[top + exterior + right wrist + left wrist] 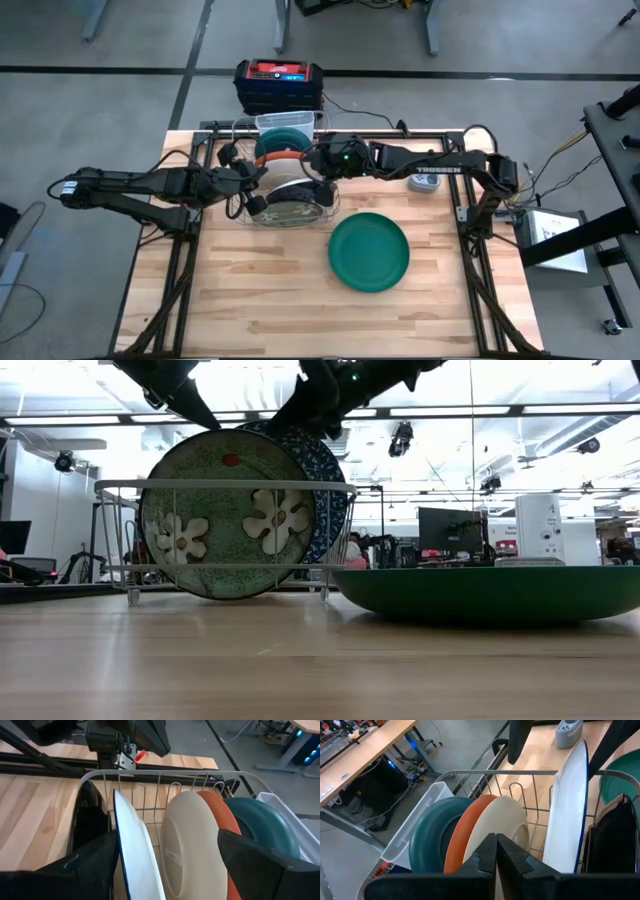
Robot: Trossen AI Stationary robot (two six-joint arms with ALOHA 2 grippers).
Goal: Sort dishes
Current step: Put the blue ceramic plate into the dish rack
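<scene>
The dishes stand on edge in a wire rack (225,486). From its far end they are a teal bowl (427,840), an orange dish (465,830), a white bowl (192,840), a white blue-rimmed plate (132,845) and a green speckled flowered plate (225,515) nearest the front. A larger dark green plate (369,251) lies flat on the table. My right gripper (175,865) is open over the rack, one finger on each side of the blue-rimmed plate and the white bowl. My left gripper (496,852) is shut and hovers at the rack's left end.
A small grey round device (420,184) sits to the right of the rack. A white plastic bin (427,805) stands in the rack at its far end, and a red-and-black box (280,85) stands beyond the table's far edge. Bare wood lies in front of the rack and left of the green plate.
</scene>
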